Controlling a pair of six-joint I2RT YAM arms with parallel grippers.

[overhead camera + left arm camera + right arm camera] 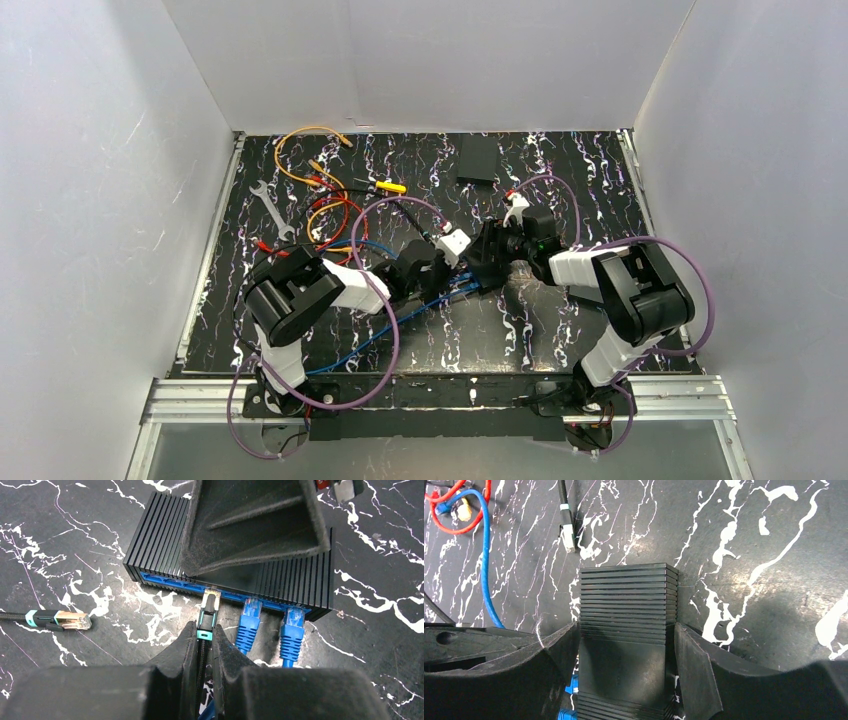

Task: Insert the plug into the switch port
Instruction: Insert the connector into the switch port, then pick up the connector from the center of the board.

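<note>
Flat, cool light falls from overhead, so the white walls (100,200) glow while the black marbled table (560,340) stays dim, with soft shadows under the left arm (300,290) and right arm (640,285) mid-bench. Up close the tabletop is sharp, but the left gripper (205,630) fingers (175,655) nearest the lens look soft and murky.

switch (160,540): on the table (60,540), between the fingers of my right gripper (624,645).
plug (209,612): between the fingers of my left gripper (204,642), tip at the switch's front port row.
plugged cables (248,625): two, in ports just right of the plug in the left wrist view.
loose plug (67,621): on the table, well left of the plug in that view.
</note>
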